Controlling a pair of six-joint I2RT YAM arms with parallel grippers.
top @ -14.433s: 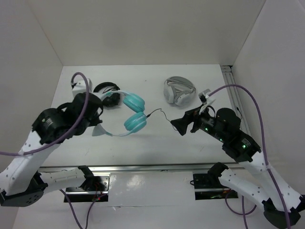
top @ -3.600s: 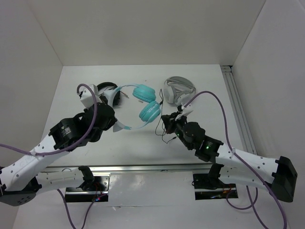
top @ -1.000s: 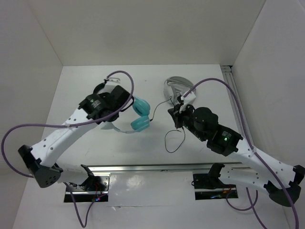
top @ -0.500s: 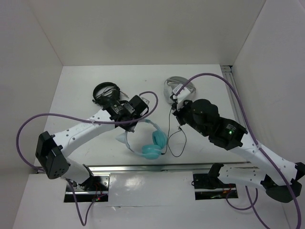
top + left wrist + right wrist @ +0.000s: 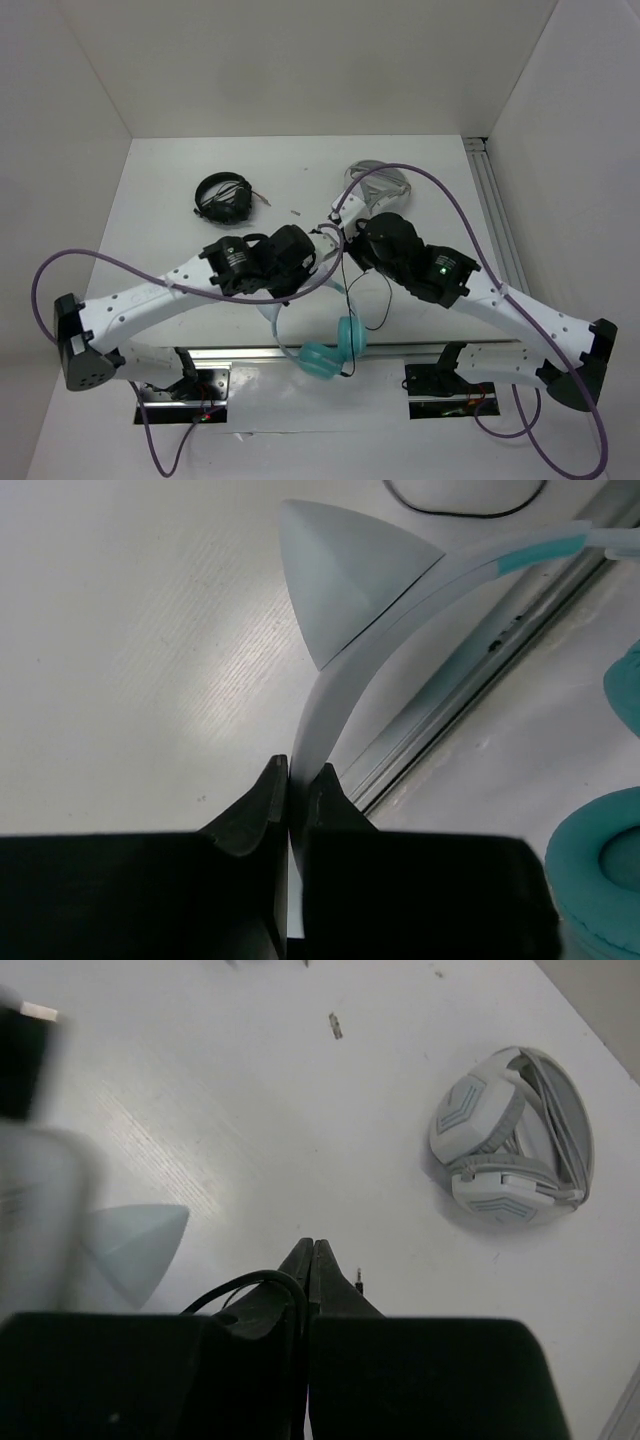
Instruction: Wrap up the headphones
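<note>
The headphones hang off my left gripper (image 5: 270, 295), which is shut on their pale headband (image 5: 340, 700). A pale triangular ear (image 5: 345, 580) sticks up from the band. The teal ear cups (image 5: 330, 352) dangle past the table's near rail, and they show at the right edge of the left wrist view (image 5: 600, 880). My right gripper (image 5: 343, 238) hovers mid-table, shut on the thin black cable (image 5: 250, 1285), which loops over one finger. Slack cable (image 5: 385, 300) trails down toward the cups. The plug tip (image 5: 359, 1278) pokes out beside the fingertips.
All-black headphones (image 5: 224, 197) lie at the back left. White and grey headphones (image 5: 515, 1140) lie folded at the back right, just beyond my right arm. A metal rail (image 5: 420, 350) runs along the near edge. The two arms meet close together at mid-table.
My left arm has swung the headphones toward the near edge, so the cups now hang past the rail. My right gripper has shifted left with the cable. My left grip is unchanged, but my right gripper has closed on the cable.
</note>
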